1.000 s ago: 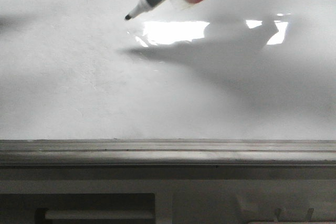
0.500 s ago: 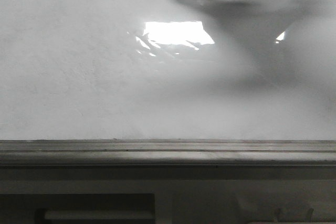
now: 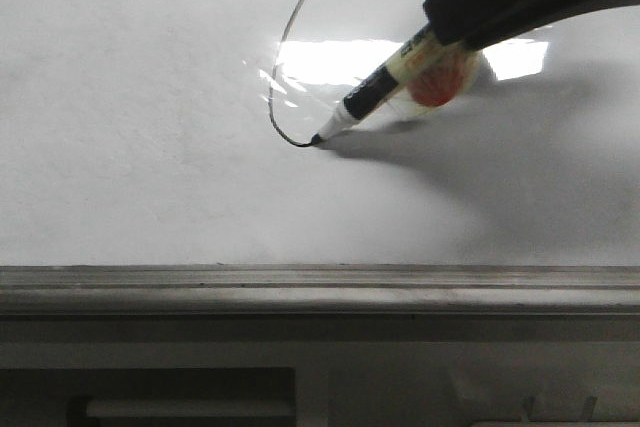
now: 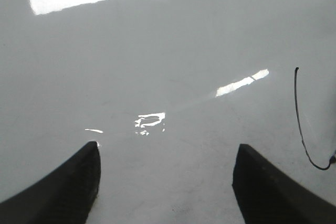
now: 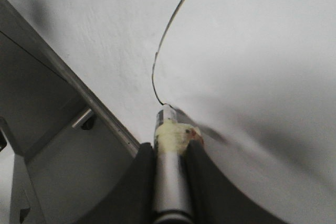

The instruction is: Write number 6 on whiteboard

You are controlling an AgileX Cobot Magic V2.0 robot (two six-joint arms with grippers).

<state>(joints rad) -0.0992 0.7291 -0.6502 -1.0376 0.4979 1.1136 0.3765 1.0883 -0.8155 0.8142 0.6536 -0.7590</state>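
The whiteboard (image 3: 140, 147) fills the front view, glossy white with a bright rectangular glare. A thin black line (image 3: 280, 67), the number 6 in part, runs down from the top and hooks round to the marker tip. My right gripper (image 3: 455, 32) is shut on the marker (image 3: 375, 92), whose tip touches the board at the line's lower end. The right wrist view shows the marker (image 5: 169, 171) between the fingers and the line (image 5: 168, 35) ahead of it. My left gripper (image 4: 165, 182) is open and empty over bare board; the line (image 4: 300, 124) shows beside it.
A dull grey ledge (image 3: 320, 292) runs along the board's near edge, with grey framing below it. The ledge also shows in the right wrist view (image 5: 79, 93). A second small glare (image 3: 520, 57) lies on the board behind the right gripper.
The marker tip went from mid-air to the top of the board, then drew a curved stroke down and round. The right gripper has come into the front view.
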